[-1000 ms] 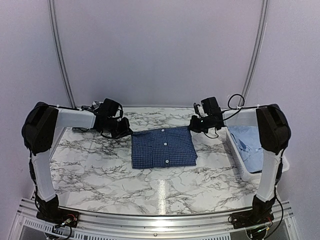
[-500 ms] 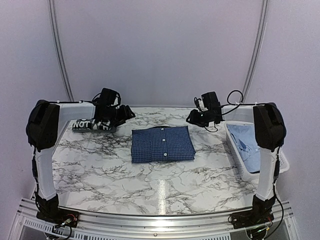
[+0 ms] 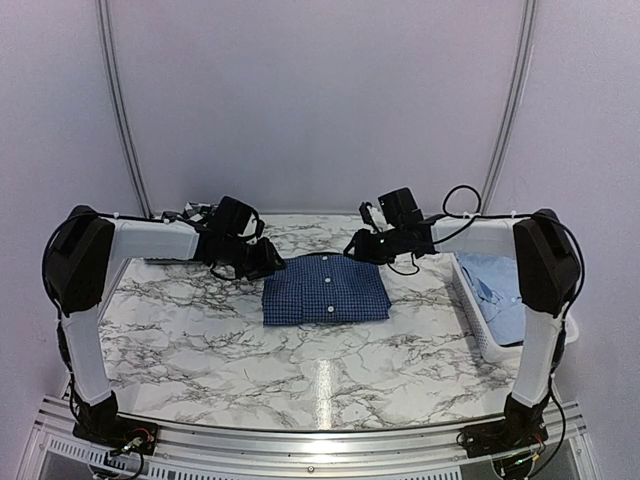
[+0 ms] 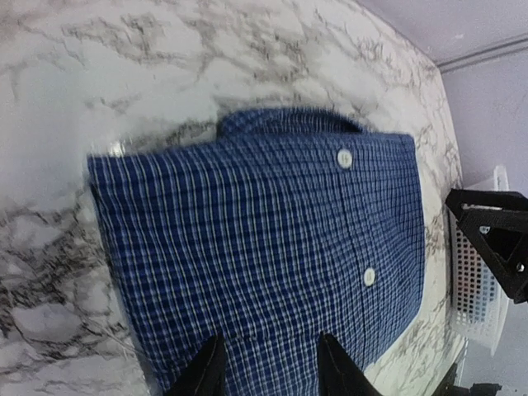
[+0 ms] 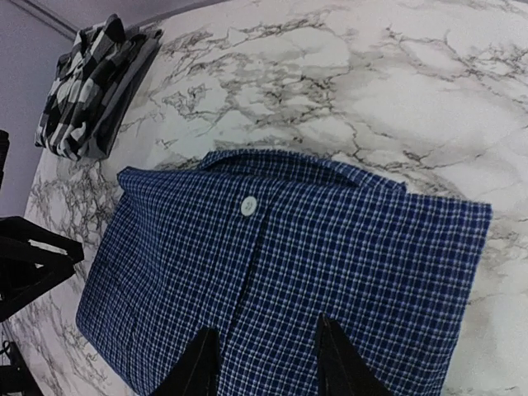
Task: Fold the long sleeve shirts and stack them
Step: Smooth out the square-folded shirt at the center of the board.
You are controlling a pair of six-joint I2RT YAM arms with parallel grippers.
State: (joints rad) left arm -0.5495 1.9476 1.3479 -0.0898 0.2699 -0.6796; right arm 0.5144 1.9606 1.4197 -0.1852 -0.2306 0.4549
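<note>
The dark blue checked shirt point(image 3: 325, 289) lies folded in a rectangle at the table's middle, collar at the far edge. It also shows in the left wrist view point(image 4: 256, 239) and the right wrist view point(image 5: 280, 264). My left gripper point(image 3: 264, 264) is open over its far left corner point(image 4: 271, 367). My right gripper point(image 3: 357, 248) is open over its far right part point(image 5: 266, 355). Neither holds cloth. The black-and-white plaid shirt point(image 5: 85, 87) lies folded at the back left. The pale blue shirt point(image 3: 503, 285) lies in the basket.
The white slatted basket point(image 3: 470, 308) stands at the table's right edge and also shows in the left wrist view point(image 4: 477, 285). The marble table point(image 3: 330, 370) is bare in front of the blue shirt. In the top view my left arm hides most of the plaid shirt.
Both grippers were at the blue shirt's far corners, drew back and up from it, and have now come inward over its far edge. The shirt lies flat and its near edge has shifted a little toward the back.
</note>
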